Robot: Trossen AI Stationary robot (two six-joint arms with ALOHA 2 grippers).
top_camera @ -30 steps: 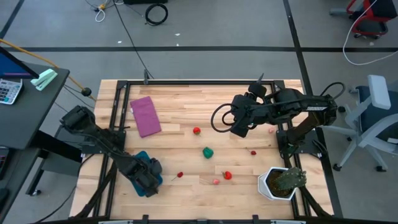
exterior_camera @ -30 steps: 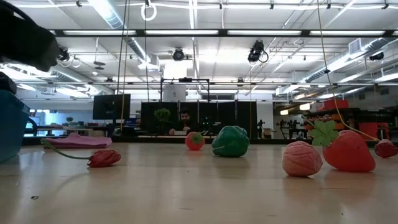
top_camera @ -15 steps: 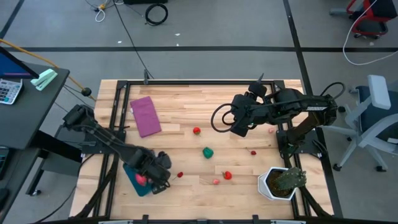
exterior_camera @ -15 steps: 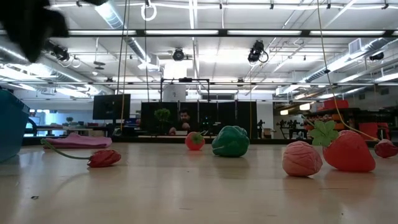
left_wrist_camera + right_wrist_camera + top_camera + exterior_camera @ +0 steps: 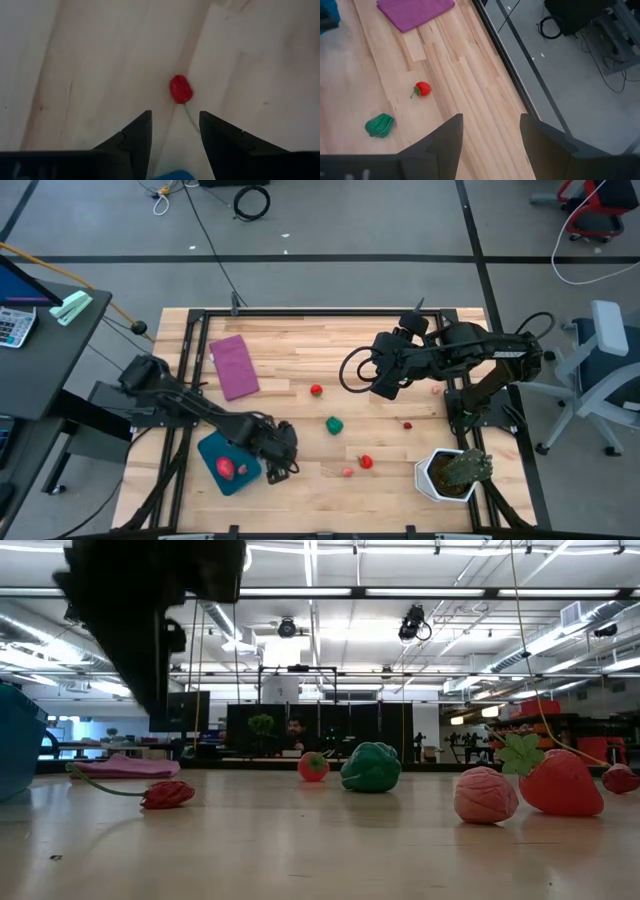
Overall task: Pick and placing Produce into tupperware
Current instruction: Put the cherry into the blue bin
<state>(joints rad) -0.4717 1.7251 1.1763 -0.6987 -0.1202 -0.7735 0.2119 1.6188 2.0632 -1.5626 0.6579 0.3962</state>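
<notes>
Left pincer (image 5: 283, 457) swung from tupperware (image 5: 212, 449) to small red chili (image 5: 180, 89), released; two pieces inside, seven left on counter (image 5: 290, 350)

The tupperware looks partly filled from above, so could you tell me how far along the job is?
Done: two pieces lie in the tupperware. In hand: nothing; the left gripper is open and empty above the small red piece beside the container. Left: that piece, the green one, and the other red and pink pieces on the table. The right gripper hovers open, empty.
</notes>
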